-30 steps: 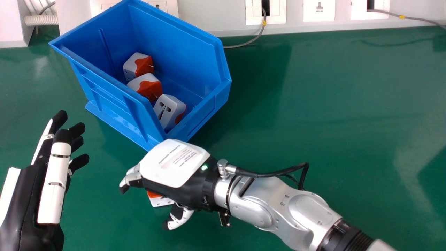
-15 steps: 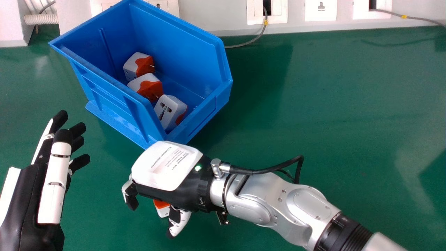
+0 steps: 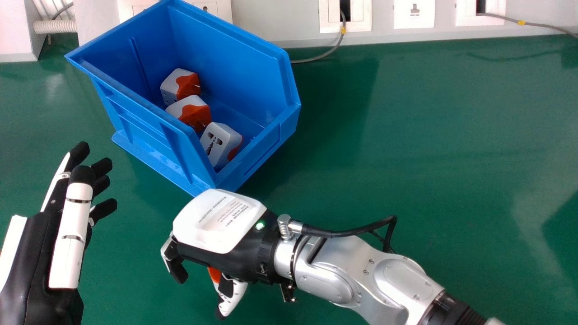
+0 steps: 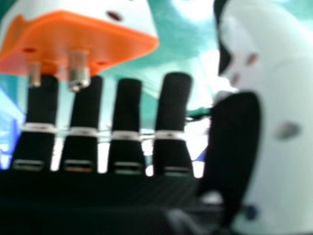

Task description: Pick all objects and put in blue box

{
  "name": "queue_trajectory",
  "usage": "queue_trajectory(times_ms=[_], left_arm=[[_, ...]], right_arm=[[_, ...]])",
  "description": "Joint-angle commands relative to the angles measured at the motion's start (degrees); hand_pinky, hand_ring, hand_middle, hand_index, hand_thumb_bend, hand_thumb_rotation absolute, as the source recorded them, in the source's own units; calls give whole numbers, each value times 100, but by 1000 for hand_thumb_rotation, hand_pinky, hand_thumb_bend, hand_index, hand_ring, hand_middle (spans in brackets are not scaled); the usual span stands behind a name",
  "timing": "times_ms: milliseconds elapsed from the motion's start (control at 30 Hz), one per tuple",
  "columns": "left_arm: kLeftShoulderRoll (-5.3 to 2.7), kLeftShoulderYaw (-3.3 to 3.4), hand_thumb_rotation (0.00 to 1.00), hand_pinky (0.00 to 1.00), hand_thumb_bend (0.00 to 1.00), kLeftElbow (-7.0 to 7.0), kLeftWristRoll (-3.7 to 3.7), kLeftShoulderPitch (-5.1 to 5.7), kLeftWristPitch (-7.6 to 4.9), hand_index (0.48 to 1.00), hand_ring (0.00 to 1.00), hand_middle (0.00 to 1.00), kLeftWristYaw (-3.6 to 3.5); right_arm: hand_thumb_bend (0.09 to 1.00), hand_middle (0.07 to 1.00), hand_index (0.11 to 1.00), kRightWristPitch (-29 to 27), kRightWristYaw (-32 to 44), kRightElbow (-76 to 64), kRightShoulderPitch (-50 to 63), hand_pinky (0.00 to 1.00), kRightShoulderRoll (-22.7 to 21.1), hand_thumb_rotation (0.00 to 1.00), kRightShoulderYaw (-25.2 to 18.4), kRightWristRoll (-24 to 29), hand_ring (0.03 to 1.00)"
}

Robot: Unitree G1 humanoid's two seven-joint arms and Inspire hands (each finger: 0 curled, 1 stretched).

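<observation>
Our right hand [image 3: 221, 225] curls in!
We bend further round the adapter [image 4: 93, 41], seemingly grasping it; our left hand [image 3: 72, 234] stays open.

Bright, diffuse light fills the head view, the open blue plastic box [image 3: 226, 58] casting a soft shadow across the glossy green tabletop [image 3: 429, 158]; in the right hand view, white glare washes out background patches

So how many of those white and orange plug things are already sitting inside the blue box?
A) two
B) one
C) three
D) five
C: three plug adapters lie inside the blue box, one behind another along its near side wall.
</observation>
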Motion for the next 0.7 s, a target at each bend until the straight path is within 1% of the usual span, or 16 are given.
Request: queue_trajectory(times_ms=[0, 100, 200, 300, 400, 467, 600, 633, 667], left_arm=[[68, 69, 1000, 854, 489, -166, -18, 34, -28, 948, 914, 902, -43], [91, 86, 1000, 854, 491, -186, -28, 19, -6, 947, 914, 902, -58], [87, 86, 997, 853, 494, -205, -19, 13, 16, 943, 912, 900, -64], [93, 104, 997, 852, 495, -221, -23, -3, 52, 943, 911, 900, -75], [86, 109, 994, 851, 497, -243, -16, -7, 81, 941, 910, 899, -79], [85, 110, 994, 851, 497, -233, -7, -28, 92, 941, 910, 899, -81], [87, 112, 993, 852, 500, -214, 4, -57, 93, 941, 910, 899, -80], [87, 111, 993, 852, 500, -206, 10, -66, 93, 941, 910, 899, -77], [87, 107, 992, 852, 500, -201, 19, -75, 95, 940, 910, 899, -73]], right_arm=[[520, 656, 503, -32, 152, 194, 143, 505, -91, 99, 99, 13, 606], [518, 651, 500, -38, 160, 250, 99, 501, -79, 102, 114, -6, 600], [513, 639, 495, -36, 203, 225, 107, 497, -84, 107, 99, 17, 589], [512, 639, 494, 3, 265, 179, 110, 497, -85, 108, 58, 57, 589], [510, 675, 492, 35, 320, 172, 92, 512, -82, 110, 47, 112, 634], [510, 675, 492, -1, 379, 205, 50, 512, -83, 110, 22, 206, 634], [504, 709, 494, -23, 471, 241, -3, 542, -55, 109, -43, 357, 677], [504, 709, 494, -34, 455, 258, -21, 542, -53, 109, -44, 369, 677], [496, 722, 495, -47, 439, 262, -35, 523, -61, 87, -48, 374, 692]])
